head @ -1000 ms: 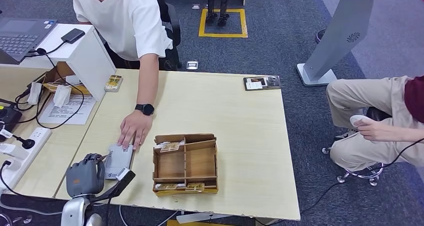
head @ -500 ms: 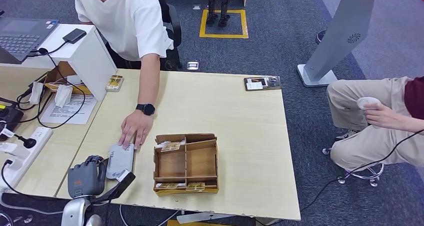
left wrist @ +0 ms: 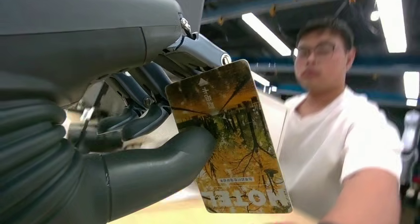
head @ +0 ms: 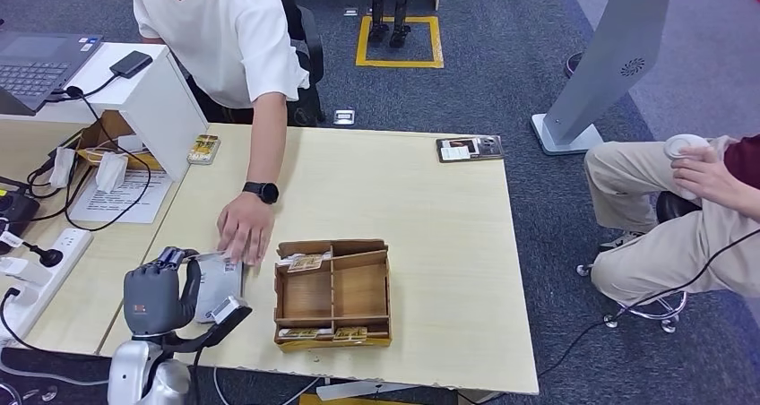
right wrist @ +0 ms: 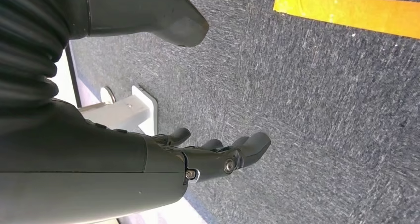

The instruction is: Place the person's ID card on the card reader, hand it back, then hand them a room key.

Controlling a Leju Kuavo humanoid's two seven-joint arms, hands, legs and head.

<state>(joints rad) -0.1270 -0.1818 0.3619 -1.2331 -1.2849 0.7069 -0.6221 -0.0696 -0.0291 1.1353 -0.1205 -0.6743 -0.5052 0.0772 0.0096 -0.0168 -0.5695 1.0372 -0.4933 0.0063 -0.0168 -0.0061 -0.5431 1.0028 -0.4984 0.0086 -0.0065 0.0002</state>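
I note my left hand pinching the hotel key card, raised for the person's hand; right hand hangs open, empty.

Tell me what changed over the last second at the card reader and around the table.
The left hand rose from the card reader at the table's near edge, pinching a card printed HOTEL. The white-shirted person's hand shifted slightly at the reader's far end. The other person lifted a white object from lap to chest height. The wooden tray and table stayed put.
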